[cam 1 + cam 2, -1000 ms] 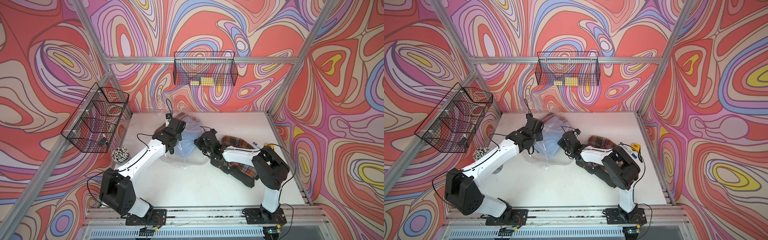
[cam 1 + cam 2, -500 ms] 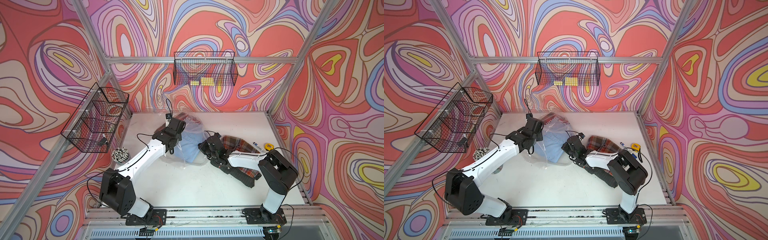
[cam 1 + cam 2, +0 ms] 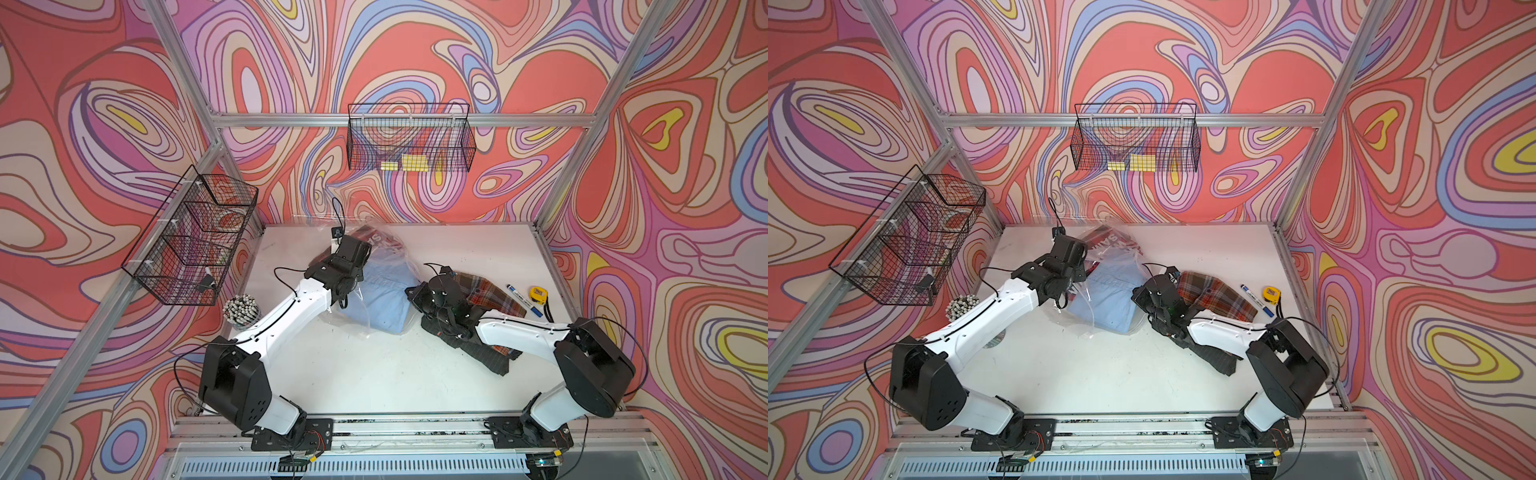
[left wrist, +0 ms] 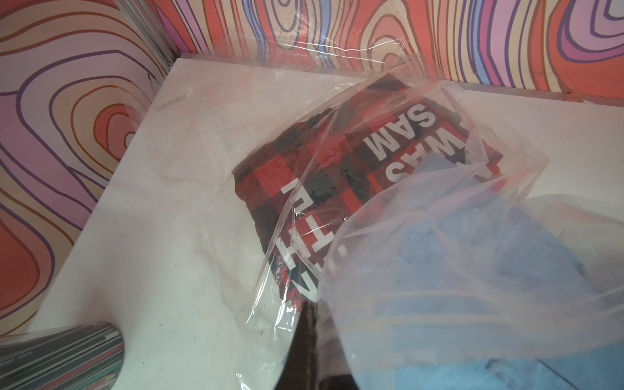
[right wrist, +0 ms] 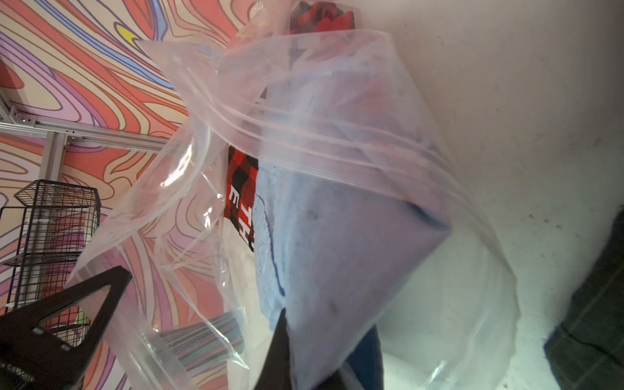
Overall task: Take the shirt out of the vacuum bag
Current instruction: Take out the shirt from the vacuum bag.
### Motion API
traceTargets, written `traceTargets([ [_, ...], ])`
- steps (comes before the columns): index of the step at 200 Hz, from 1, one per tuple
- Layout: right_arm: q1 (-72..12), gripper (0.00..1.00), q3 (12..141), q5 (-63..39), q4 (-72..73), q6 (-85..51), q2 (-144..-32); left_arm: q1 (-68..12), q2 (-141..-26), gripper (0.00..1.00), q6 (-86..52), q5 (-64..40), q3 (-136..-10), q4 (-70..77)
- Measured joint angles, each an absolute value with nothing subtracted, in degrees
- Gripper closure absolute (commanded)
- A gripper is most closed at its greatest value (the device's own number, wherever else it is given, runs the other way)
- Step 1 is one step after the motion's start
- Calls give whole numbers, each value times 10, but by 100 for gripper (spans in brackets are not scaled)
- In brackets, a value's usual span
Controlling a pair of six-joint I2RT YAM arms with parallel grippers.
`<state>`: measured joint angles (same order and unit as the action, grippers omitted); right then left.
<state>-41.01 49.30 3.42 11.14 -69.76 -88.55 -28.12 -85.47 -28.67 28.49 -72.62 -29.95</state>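
The vacuum bag is a clear crinkly plastic bag lying at the back middle of the table. Inside it are a light blue shirt and a red-and-black checked cloth with white letters. The blue shirt's near end reaches toward the bag's open zip edge. My left gripper is shut on the bag's plastic at its left side. My right gripper is shut on the blue shirt's corner at the bag's right side.
A brown-orange plaid shirt and a dark cloth lie under my right arm. A blue marker and a yellow tape measure lie at the right. A cup of pencils stands at the left. Wire baskets hang on the walls.
My right gripper has moved right and toward the front, drawing the blue shirt along with it. The left gripper has kept its place on the bag.
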Motion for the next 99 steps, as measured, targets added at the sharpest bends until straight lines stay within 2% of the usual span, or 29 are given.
traceTargets([
  [99, -410, 100, 505, 23, 55, -676, -850, -281, -855, 100, -287, 285, -726, -300],
])
